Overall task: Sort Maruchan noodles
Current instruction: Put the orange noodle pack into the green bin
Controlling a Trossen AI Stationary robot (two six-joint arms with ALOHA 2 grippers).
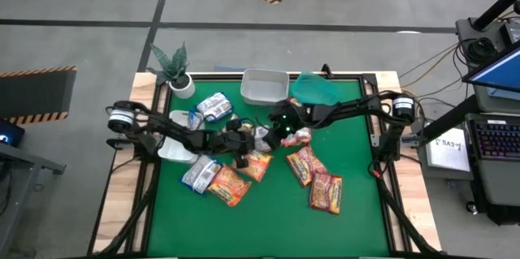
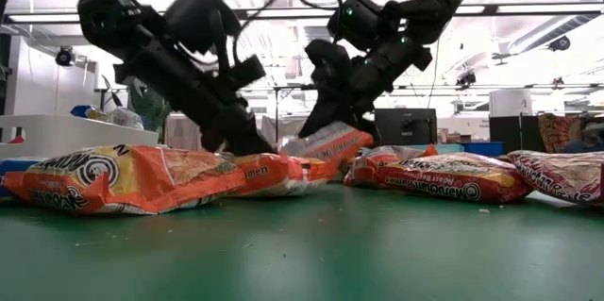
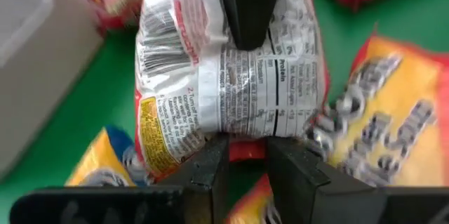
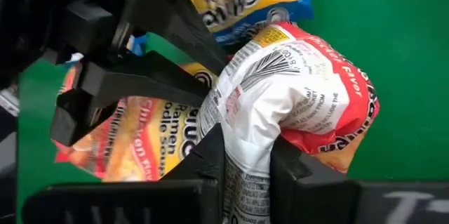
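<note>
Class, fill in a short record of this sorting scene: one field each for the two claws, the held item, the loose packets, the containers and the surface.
right claw: shut on the red packet, above mid-table
held item: red packet, white back panel showing, lifted off the mat
left claw: shut, also holding that packet
loose packets: orange packets; dark red packets; blue-and-white packets
containers: grey tub; teal tub
surface: green mat
</note>
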